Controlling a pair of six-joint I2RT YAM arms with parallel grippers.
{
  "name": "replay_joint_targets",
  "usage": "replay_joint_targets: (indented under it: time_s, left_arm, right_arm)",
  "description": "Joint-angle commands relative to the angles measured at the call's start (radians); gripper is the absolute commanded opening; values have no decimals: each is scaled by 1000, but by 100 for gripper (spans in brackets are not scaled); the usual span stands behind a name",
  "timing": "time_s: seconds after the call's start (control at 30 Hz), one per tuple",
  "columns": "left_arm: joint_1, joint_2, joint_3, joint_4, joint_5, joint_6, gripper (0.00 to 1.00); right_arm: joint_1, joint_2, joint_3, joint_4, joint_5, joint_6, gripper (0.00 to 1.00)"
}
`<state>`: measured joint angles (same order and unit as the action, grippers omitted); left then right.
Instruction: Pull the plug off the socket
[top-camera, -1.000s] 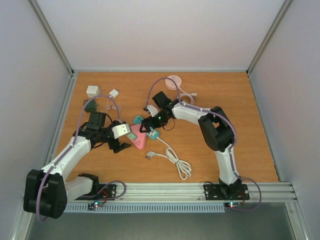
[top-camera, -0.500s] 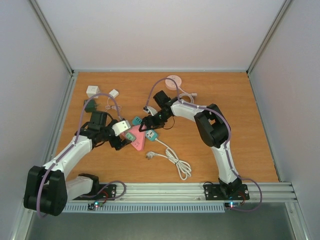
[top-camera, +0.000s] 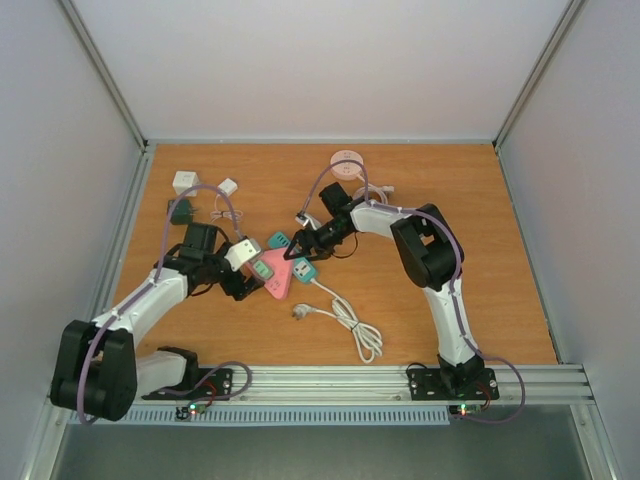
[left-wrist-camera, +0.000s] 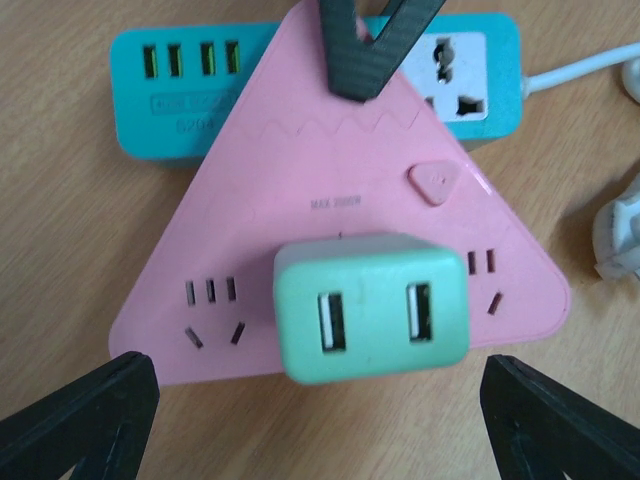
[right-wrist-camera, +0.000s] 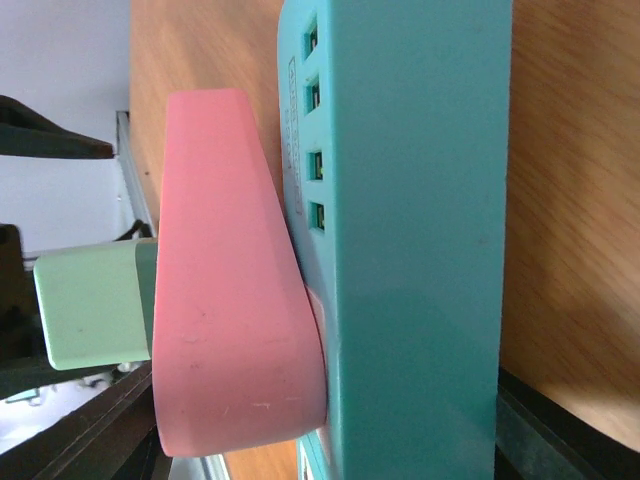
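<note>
In the last second both arms have kept close to the cluster left of centre in the overhead view. The right arm has hardly shifted, and the left wrist has edged toward the pink socket (left-wrist-camera: 330, 170). The green plug (left-wrist-camera: 372, 308) sits low and central in the left wrist view, fully seated in the socket's near face. The left gripper (left-wrist-camera: 318, 415) straddles it, fingers spread wide and clear of both its sides. The right gripper (right-wrist-camera: 330, 435) brackets the socket and the teal power strip (right-wrist-camera: 420, 250) beneath it. Its fingers show only at the bottom corners of its own view, so I cannot tell whether they already pinch. The pull looks not yet begun; brace and grasp are being set.
</note>
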<state>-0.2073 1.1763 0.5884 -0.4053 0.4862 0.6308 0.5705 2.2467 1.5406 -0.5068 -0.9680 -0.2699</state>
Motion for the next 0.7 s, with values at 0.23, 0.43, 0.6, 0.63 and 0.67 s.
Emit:
replay_joint_targets:
  time_s: [0.23,0.43,0.6,0.63,0.67]
  left_arm:
    - [-7,132,110,129,50,-170,85]
    - [-94,142,115,167,2,-188,85]
    - [-145,169,112,191,-79,-203,77]
    - [-146,171,115,190,-87,-207,75]
    - [-145,170,116,188,-97,-209,73]
  right_arm:
    - [-63,-32,-85,44,42,95,50]
    - [-63,-33,-90,57,64,107,49]
    - [-63,-34,-100,65,83,107,46]
    - [-63,-35,-102,66,86,107,46]
    - [-64,-35,-100,68,91,109,46]
